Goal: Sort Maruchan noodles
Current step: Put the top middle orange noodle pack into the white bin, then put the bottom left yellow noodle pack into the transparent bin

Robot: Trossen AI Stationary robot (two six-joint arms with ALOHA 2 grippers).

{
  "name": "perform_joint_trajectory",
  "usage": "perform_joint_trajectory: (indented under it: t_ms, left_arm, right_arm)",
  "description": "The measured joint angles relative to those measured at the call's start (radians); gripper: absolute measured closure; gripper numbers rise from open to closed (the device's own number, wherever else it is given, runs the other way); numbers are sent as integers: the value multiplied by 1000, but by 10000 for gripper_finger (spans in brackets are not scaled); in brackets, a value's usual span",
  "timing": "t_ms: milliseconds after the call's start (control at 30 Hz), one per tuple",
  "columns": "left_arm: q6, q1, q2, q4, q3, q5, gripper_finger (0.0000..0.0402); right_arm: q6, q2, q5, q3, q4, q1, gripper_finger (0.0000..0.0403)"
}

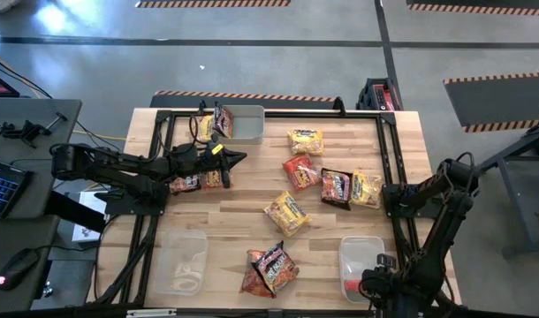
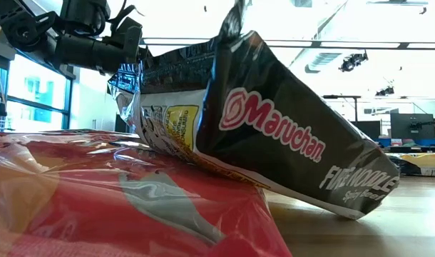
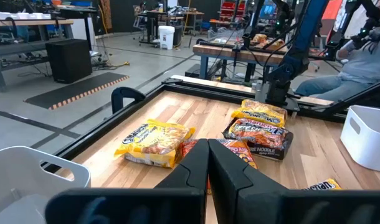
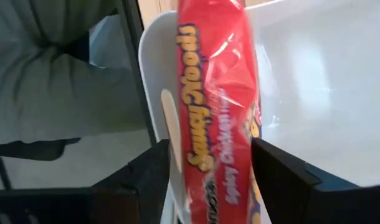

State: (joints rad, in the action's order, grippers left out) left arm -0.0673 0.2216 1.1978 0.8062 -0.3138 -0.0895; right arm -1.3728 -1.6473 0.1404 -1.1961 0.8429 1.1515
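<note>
Maruchan noodle packets lie loose on the wooden table: yellow ones (image 1: 305,141) (image 1: 287,212) (image 1: 367,188), a red one (image 1: 300,170), a dark one (image 1: 336,187), and a dark packet (image 2: 274,143) resting on a red one (image 2: 132,207) at the near edge. My right gripper (image 4: 212,183) is open over the near right bin (image 1: 362,256), pointing steeply down. A red packet (image 4: 218,106) stands on edge between its fingers inside that bin. My left gripper (image 1: 237,159) is shut and level above the table's left half, holding nothing. My right gripper has one finger on either side of the red packet's flat faces. A strip of the bin's rim (image 4: 168,118) shows between one finger (image 4: 146,180) and the packet. The other finger (image 4: 283,180) lies right against the packet's edge; I cannot tell whether it touches.
A far bin (image 1: 245,124) holds two packets (image 1: 218,119). A clear bin (image 1: 181,261) stands near left. Two packets (image 1: 199,181) lie under my left arm. A black frame (image 1: 389,159) borders the table. A seated person (image 3: 364,56) shows beyond the right side.
</note>
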Motion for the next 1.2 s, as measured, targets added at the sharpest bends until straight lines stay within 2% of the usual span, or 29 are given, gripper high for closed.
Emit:
perform_joint_trajectory:
  t_ms: [400,533,633,767,967,1000,1100,1200]
  left_arm:
    - [-1,0,0,0,0,0,401]
    - [9,0,0,0,0,0,401]
    - [8,0,0,-1,0,0,401]
    - [-2,1,0,-29,0,29,401]
    - [-68,1,0,-177,-29,53,401]
    - [-75,1,0,-212,-42,53,401]
    - [-80,1,0,-308,-78,53,401]
    - [-89,1,0,-361,-104,53,401]
  right_arm:
    - [-73,99,-15,0,-10,0,205]
    - [-93,158,-70,0,-16,0,206]
    - [-82,211,-34,0,-7,1,214]
    - [38,277,102,-1,59,-25,254]
    - [377,347,307,0,149,-138,379]
    - [440,358,341,0,148,-164,391]
    - [610,376,411,0,134,-256,387]
    - [764,378,415,0,93,-366,396]
